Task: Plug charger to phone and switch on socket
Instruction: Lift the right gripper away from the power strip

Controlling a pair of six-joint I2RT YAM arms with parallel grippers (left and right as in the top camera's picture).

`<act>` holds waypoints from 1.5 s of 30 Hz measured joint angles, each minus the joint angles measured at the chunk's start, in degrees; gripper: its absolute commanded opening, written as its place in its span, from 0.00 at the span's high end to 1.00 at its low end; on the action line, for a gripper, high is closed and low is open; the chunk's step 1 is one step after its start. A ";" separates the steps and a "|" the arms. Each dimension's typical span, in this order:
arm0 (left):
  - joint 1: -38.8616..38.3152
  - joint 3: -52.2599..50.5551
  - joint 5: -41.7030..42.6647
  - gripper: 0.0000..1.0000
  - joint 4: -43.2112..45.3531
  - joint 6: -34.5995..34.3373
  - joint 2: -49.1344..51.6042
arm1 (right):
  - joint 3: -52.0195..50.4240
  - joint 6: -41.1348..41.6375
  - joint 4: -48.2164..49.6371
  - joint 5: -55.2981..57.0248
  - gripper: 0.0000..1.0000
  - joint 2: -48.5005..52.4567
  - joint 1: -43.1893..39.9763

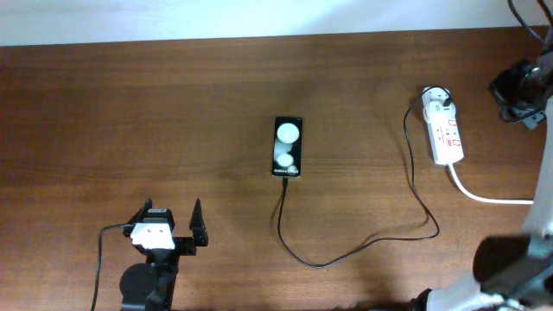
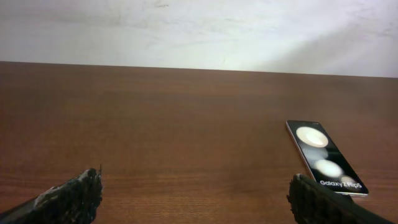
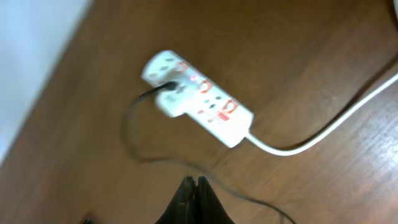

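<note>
The black phone [image 1: 287, 147] lies flat mid-table, with two round white reflections on its face. It also shows at the right of the left wrist view [image 2: 324, 157]. The thin black charger cable [image 1: 324, 263] runs from the phone's near end, loops across the table and rises to a white adapter [image 1: 441, 105] plugged into the white socket strip [image 1: 447, 134]. My left gripper [image 1: 173, 220] is open and empty, near the front left, well short of the phone. My right gripper [image 3: 194, 182] is shut and empty, above the table beside the socket strip [image 3: 205, 106] and the cable [image 3: 186, 165].
The strip's thick white cord [image 1: 488, 198] runs off to the right edge and also shows in the right wrist view [image 3: 323, 134]. The right arm's dark body [image 1: 521, 86] hangs near the table's far right corner. A white wall lies beyond the table's back edge.
</note>
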 measured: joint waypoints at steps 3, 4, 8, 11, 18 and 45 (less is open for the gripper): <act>0.00 0.00 0.00 0.01 -0.02 0.00 0.00 | -0.33 -0.66 5.53 -3.89 0.96 -11.63 4.79; 0.00 0.00 0.00 0.01 -0.02 0.00 -0.02 | -0.33 -0.81 8.50 -6.05 0.96 -15.43 5.18; 0.00 0.00 0.00 0.01 -0.04 0.00 -0.02 | 0.04 -0.55 27.10 -15.04 0.96 -30.73 5.29; 0.00 0.00 0.00 0.01 -0.02 0.00 0.00 | 0.76 -0.33 31.26 -17.81 0.96 -38.56 5.31; 0.00 0.00 0.00 0.01 0.00 0.00 0.00 | -10.51 -3.93 34.27 -18.91 0.96 -50.75 14.34; 0.00 -0.66 0.17 0.01 2.38 7.56 0.04 | -46.25 -4.90 65.55 -20.90 0.96 -91.67 14.95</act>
